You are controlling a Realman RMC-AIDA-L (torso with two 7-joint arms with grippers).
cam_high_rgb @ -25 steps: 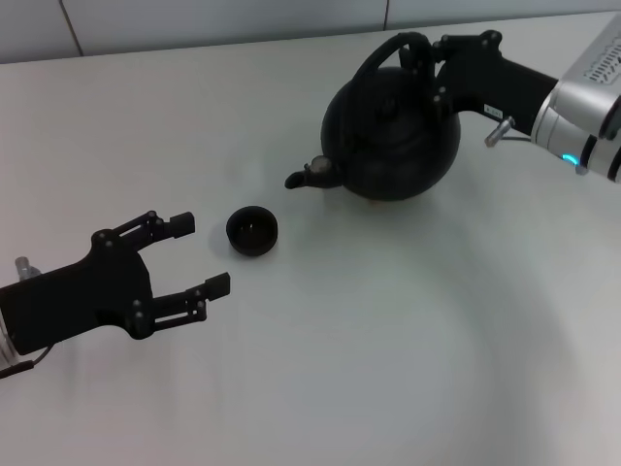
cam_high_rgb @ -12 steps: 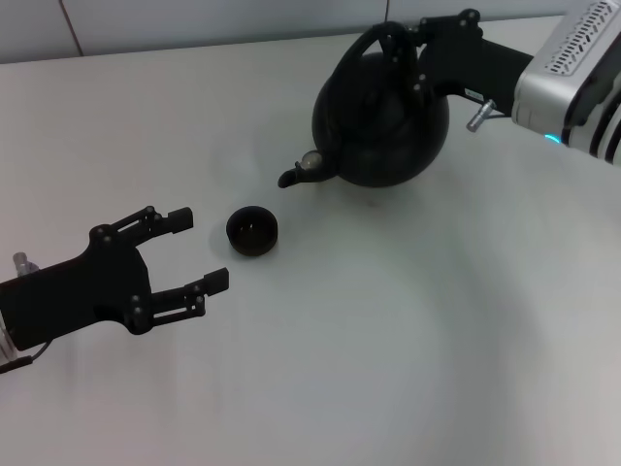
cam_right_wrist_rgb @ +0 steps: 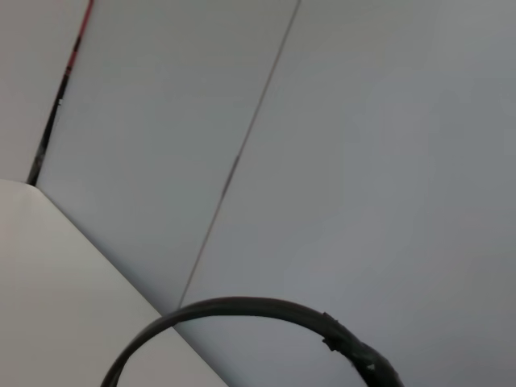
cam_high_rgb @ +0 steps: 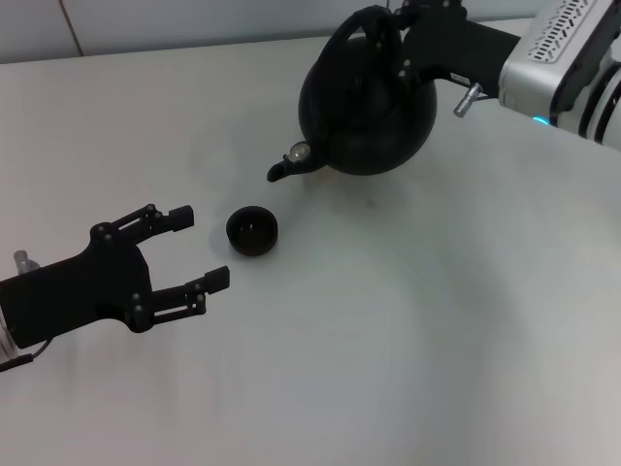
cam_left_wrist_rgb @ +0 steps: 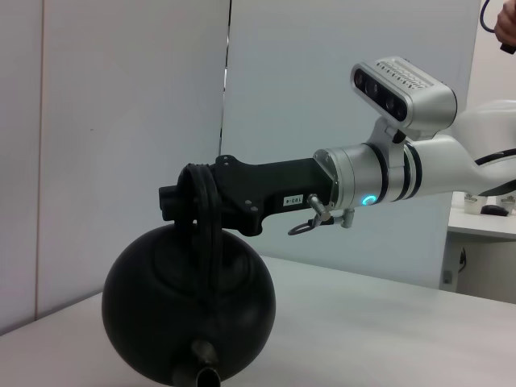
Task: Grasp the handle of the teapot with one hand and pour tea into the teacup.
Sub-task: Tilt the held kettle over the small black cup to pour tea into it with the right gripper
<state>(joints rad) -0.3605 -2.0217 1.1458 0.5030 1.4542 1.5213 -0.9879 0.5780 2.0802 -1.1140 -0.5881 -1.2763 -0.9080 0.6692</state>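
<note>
The round black teapot (cam_high_rgb: 364, 107) hangs lifted above the table, its spout (cam_high_rgb: 288, 167) pointing toward the teacup. My right gripper (cam_high_rgb: 393, 24) is shut on the arched black handle (cam_high_rgb: 369, 24) over the lid. The left wrist view shows the teapot (cam_left_wrist_rgb: 189, 310), its handle (cam_left_wrist_rgb: 201, 234) and the right gripper (cam_left_wrist_rgb: 193, 201) closed on it. The right wrist view shows only the handle's arc (cam_right_wrist_rgb: 266, 310). The tiny black teacup (cam_high_rgb: 252, 230) stands on the table below and left of the spout. My left gripper (cam_high_rgb: 199, 248) is open and empty, just left of the teacup. No tea is visible.
The white table (cam_high_rgb: 408, 340) spreads around the cup. A pale panelled wall (cam_high_rgb: 194, 19) runs along the table's back edge, close behind the teapot.
My right gripper has lifted the teapot and carried it up and left, the spout moving closer to above the teacup. The left arm has barely moved.
</note>
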